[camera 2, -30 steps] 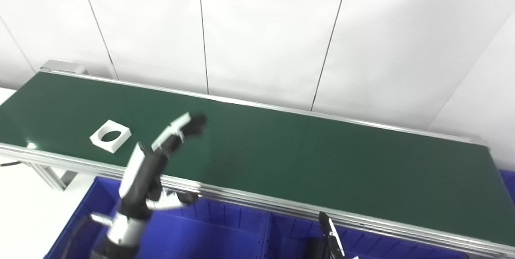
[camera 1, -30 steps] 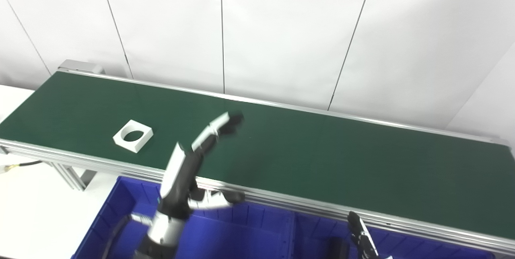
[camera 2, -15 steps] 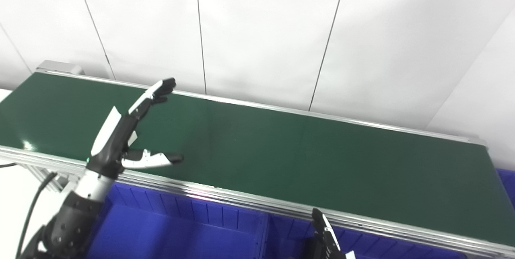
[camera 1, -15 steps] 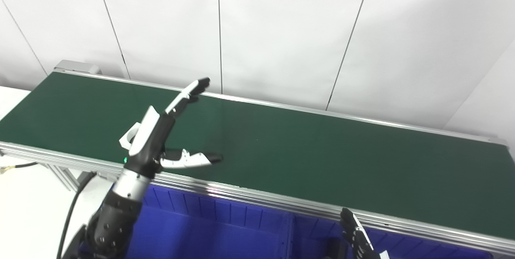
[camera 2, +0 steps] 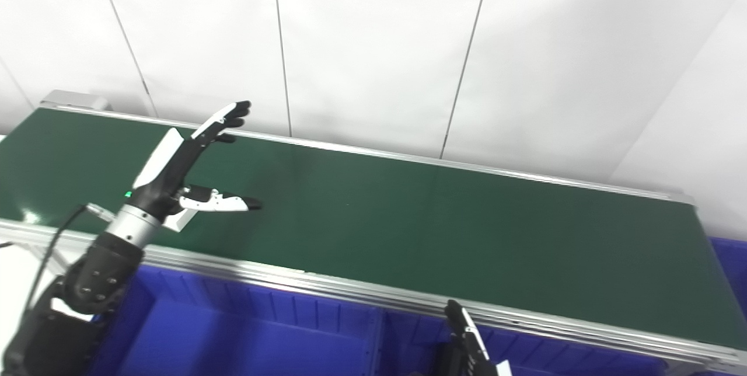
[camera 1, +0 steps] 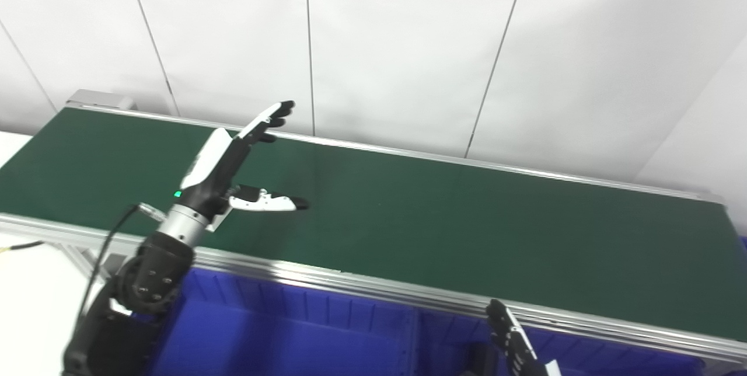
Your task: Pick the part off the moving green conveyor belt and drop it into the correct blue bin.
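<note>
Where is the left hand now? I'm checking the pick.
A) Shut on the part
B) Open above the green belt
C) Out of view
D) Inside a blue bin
B: the left hand is raised over the green belt with fingers and thumb spread, holding nothing.

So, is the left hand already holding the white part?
No, the left hand is open above the belt, fingers spread, holding nothing.

The left hand [camera 1: 224, 169] has risen from the bin [camera 1: 327, 329] to mid-left frame, now hiding most of the part [camera 2: 178, 219].
</note>
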